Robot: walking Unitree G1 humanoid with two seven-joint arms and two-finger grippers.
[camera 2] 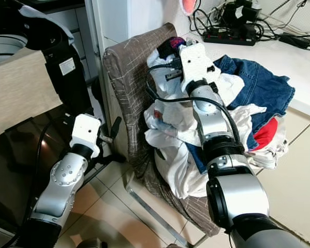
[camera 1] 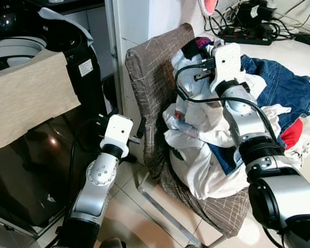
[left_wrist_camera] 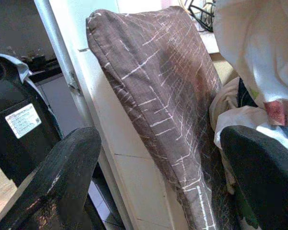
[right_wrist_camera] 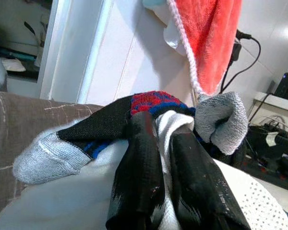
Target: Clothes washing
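The right gripper (right_wrist_camera: 165, 158) reaches to the top of a heap of clothes on a brown fabric chair with a pale crosshatch pattern (camera 1: 155, 77), its two black fingers (right_wrist_camera: 139, 172) drawn close together and pinching a fold of white cloth (right_wrist_camera: 169, 125). Draped just over the fingertips lies a black sock with grey toe and heel and a red-and-blue band (right_wrist_camera: 101, 127), touching the white cloth. Beyond the gripper hangs a red fleecy cloth with white trim (right_wrist_camera: 209, 33) against the white wall. Beside the right arm, on the heap, lie blue denim jeans (camera 1: 281, 85) and crumpled white garments (camera 1: 201, 155). The left gripper (left_wrist_camera: 158, 187) hovers low beside the chair's backrest, fingers spread wide and holding nothing, with the black washing machine (camera 1: 67, 46) on its other side.
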